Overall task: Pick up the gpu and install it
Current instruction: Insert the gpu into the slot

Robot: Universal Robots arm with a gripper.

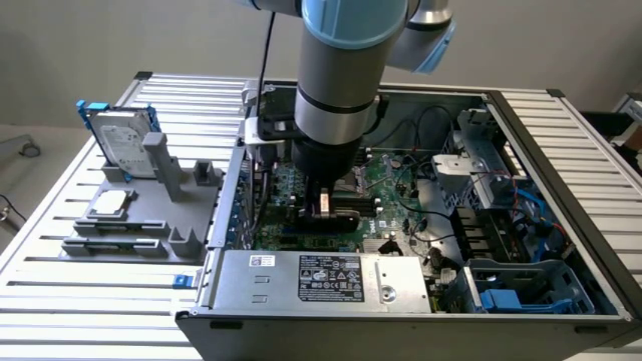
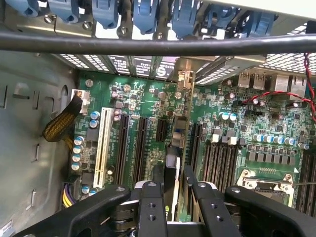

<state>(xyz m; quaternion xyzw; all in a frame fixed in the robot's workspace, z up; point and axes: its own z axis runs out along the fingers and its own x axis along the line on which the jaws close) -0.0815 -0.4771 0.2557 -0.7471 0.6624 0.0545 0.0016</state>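
My gripper (image 1: 323, 209) reaches down into the open computer case (image 1: 561, 135), over the green motherboard (image 2: 237, 133). Its two black fingers (image 2: 150, 200) stand on either side of the gpu (image 2: 174, 165), shut on it. The gpu shows edge-on as a thin upright card. It runs from the fingers toward the case's rear wall, where its silver bracket (image 2: 185, 81) stands. Its lower edge lies along the black expansion slots (image 2: 139, 143); whether it is seated in one I cannot tell.
A grey fixture (image 1: 131, 226) at the exterior view's left holds a silver hard drive in a blue frame (image 1: 122, 139) and a small silver chip (image 1: 113, 200). Inside the case are the power supply (image 1: 321, 280), drive cage (image 1: 522, 289), a yellow braided cable (image 2: 61, 123) and red wires (image 2: 276, 96).
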